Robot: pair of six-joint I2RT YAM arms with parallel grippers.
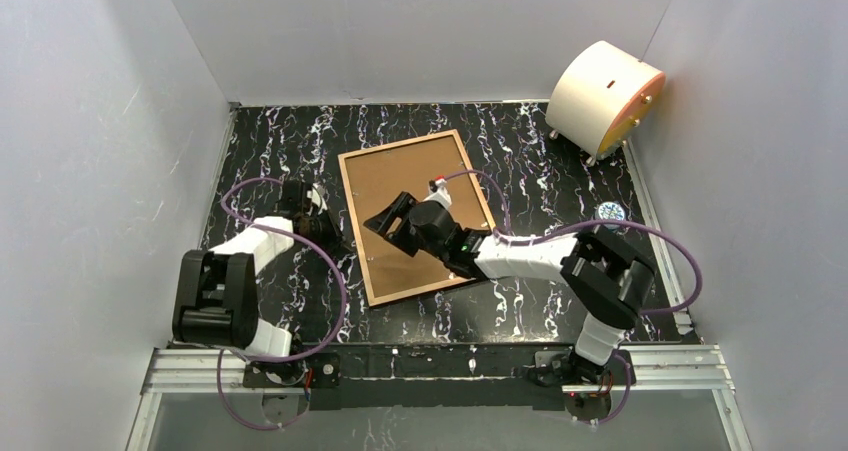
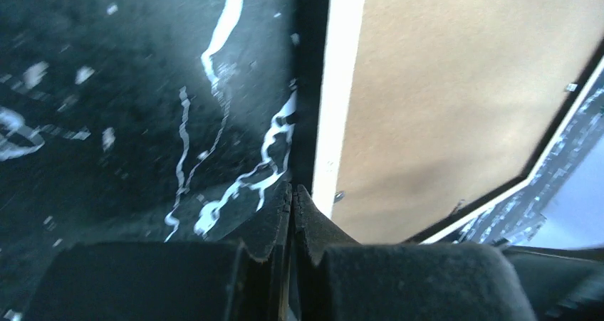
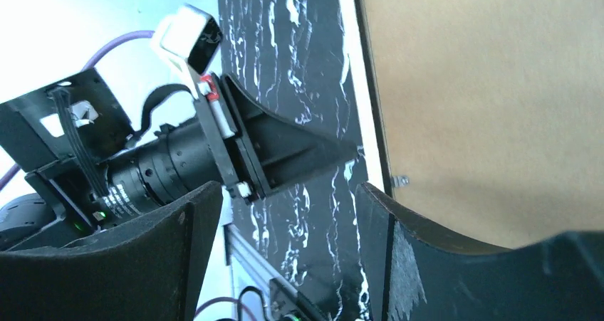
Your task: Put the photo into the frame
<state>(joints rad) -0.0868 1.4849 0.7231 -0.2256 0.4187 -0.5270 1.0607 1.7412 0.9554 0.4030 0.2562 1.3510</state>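
The frame (image 1: 352,211) lies flat in the middle of the table, its light wood edge around a plain brown backing board (image 1: 440,176). The photo is hidden. My left gripper (image 1: 338,236) is shut with nothing between its fingers. In the left wrist view its tips (image 2: 293,189) rest at the frame's pale left edge (image 2: 340,86). My right gripper (image 1: 383,218) hovers open over the left part of the board. In the right wrist view its fingers (image 3: 420,257) straddle the frame's edge (image 3: 367,86), with the left gripper (image 3: 285,150) pointing at that edge.
A cream drum-shaped object (image 1: 605,96) stands at the back right corner. A small round item (image 1: 611,212) lies by the right wall. Grey walls close three sides, and a metal rail (image 1: 440,366) runs along the near edge.
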